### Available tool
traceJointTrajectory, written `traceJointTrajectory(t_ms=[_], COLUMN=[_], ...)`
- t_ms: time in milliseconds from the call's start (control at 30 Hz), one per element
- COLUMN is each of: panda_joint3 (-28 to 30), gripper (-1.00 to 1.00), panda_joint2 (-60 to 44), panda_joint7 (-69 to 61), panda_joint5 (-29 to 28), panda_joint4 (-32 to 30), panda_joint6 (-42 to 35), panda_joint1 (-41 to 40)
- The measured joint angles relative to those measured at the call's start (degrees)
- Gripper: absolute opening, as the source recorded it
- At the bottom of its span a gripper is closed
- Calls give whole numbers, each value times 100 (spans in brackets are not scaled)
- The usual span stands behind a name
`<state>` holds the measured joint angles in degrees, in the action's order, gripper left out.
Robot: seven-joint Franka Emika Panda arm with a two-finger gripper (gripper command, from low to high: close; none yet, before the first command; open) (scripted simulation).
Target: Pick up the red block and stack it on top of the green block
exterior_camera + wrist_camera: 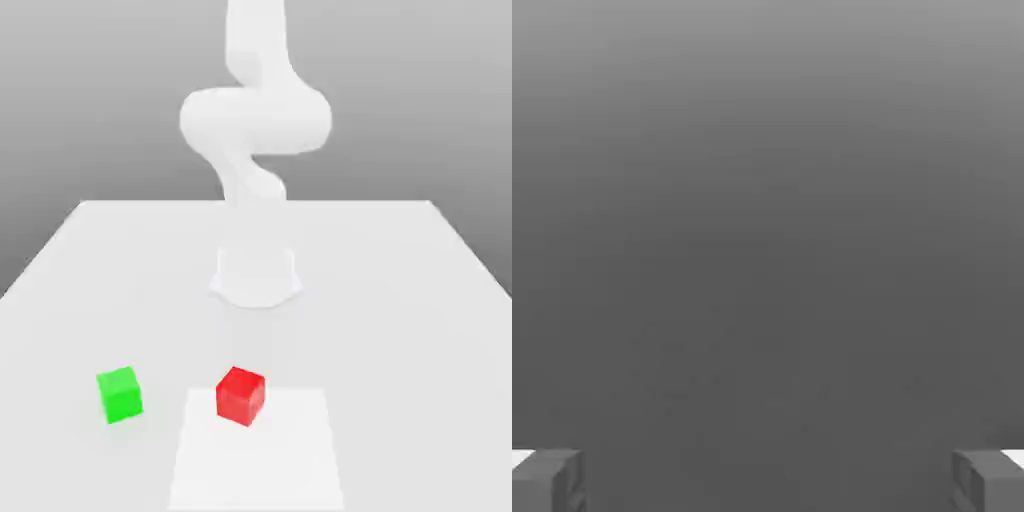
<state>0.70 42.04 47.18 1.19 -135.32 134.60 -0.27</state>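
The red block (241, 395) rests on the white table, on the far edge of a brighter square patch (258, 460) near the front edge. To its left in the exterior view, apart from it, the green block (120, 393) sits on the table. In the hand view my gripper (768, 480) is open: its two grey fingertips (547, 480) stand far apart with nothing between them, against a plain grey background. The white arm (255, 120) rises from its base (256, 275) behind the blocks.
The white table (400, 300) spreads wide around the arm's base, with its edges running off toward the exterior view's left and right. A grey backdrop lies behind it.
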Motion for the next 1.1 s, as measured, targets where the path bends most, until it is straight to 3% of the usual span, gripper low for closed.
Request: traceJointTrajectory(t_ms=[367, 567, 767, 933, 967, 1100], panda_joint3=[-54, -240, -33, -183, -235, -236], gripper=[0, 0, 0, 0, -100, -100], panda_joint2=[-2048, -3471, -4551, -5277, -5353, -5353], panda_joint7=[870, 1906, 2676, 2638, 2619, 2628], panda_joint5=[390, -25, -910, -834, -805, -814], panda_joint4=[-1816, -2896, -2957, -2864, -2854, -2854], panda_joint6=[1480, 2529, 3398, 4009, 4074, 4079], panda_joint1=[-195, -466, -506, -623, -667, -669])
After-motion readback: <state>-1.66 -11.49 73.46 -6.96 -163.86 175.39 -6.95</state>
